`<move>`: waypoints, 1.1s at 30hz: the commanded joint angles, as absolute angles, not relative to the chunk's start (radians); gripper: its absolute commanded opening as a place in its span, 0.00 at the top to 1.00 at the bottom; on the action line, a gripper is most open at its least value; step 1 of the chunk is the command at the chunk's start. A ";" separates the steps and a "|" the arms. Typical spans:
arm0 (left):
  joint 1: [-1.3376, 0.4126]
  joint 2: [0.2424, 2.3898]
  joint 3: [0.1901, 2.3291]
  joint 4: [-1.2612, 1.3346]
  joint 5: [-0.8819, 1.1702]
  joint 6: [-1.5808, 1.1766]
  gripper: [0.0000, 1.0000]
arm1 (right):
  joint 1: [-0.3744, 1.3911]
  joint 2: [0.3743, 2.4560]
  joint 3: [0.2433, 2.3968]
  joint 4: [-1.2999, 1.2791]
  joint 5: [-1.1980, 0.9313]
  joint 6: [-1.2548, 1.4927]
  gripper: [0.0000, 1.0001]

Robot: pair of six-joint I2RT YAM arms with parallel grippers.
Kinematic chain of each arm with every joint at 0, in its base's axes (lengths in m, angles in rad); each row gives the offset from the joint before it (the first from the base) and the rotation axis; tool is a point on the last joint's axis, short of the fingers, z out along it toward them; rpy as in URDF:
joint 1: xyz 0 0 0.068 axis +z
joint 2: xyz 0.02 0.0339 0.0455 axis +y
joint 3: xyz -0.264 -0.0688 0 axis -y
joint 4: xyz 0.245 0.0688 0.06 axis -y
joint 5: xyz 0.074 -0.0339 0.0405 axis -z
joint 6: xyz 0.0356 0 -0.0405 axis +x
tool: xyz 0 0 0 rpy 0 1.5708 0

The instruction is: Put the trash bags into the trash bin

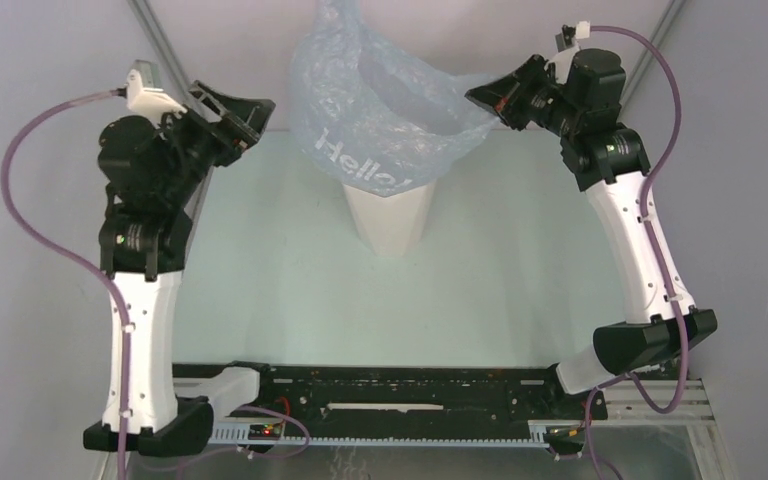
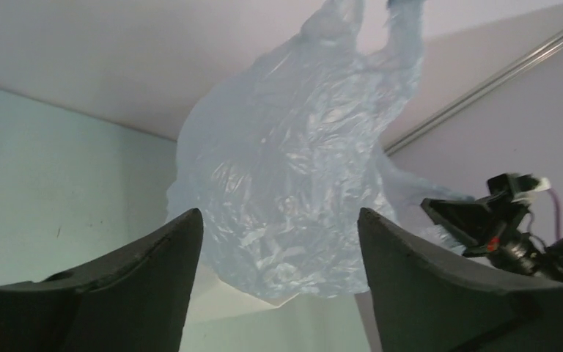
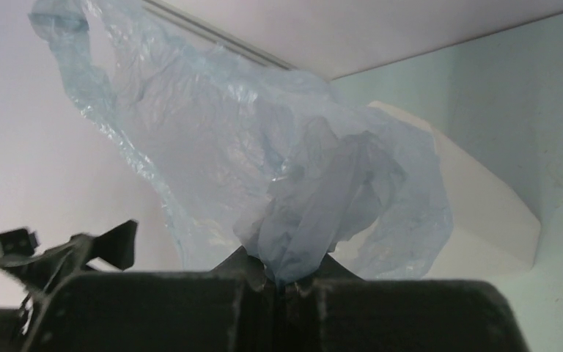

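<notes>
Nearest me is the black rail (image 1: 390, 395) with both arm bases on it. Past that there's a broad stretch of bare table (image 1: 260, 290) running between the two arms, so that's where the room is.

Things get tight further out. The white trash bin (image 1: 390, 215) stands in the middle of the far half of the table, with only its lower, narrower part showing. The pale-blue trash bag (image 1: 380, 120) is draped over its top and bulges out wider than the bin on both sides. It has white "Hello" lettering on the front. From above there's a hollow in the film over the bin's mouth, but I can't tell how far down inside it goes.

The left gripper (image 1: 258, 122) hangs just left of the bag with a sliver of gap. Its fingers (image 2: 154, 286) are spread wide with nothing between them, and its wrist view looks straight at the wrinkled film.

The right gripper (image 3: 287, 282) has its fingers pressed together on a bunched bit of the bag's right edge, so the film runs out toward it from the bin.

Furthest out, one loop handle sticks up against the back wall (image 1: 240, 40), well away from the slanted metal strut (image 1: 155, 35) in the left corner.
</notes>
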State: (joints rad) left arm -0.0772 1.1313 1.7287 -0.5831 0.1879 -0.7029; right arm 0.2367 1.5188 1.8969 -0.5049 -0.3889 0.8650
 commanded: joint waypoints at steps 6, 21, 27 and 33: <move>-0.083 1.357 1.704 -0.460 0.327 -0.788 0.33 | 0.263 1.456 1.875 -0.476 -0.439 0.830 1.00; -0.412 1.478 1.603 -0.445 0.331 -0.805 0.41 | 0.293 1.433 1.838 -0.412 -0.493 0.802 1.00; -0.377 1.615 1.753 -0.533 0.260 -0.677 0.41 | 0.306 1.431 1.805 -0.415 -0.483 0.778 1.00; -0.401 1.773 1.883 -0.700 0.206 -0.562 0.46 | 0.332 1.467 1.816 -0.485 -0.460 0.702 1.00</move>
State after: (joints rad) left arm -0.3813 1.7306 1.8320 -0.5728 0.2520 -0.6704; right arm 0.3145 1.4601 1.8046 -0.4561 -0.4713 0.7757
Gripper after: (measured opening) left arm 0.559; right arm 0.007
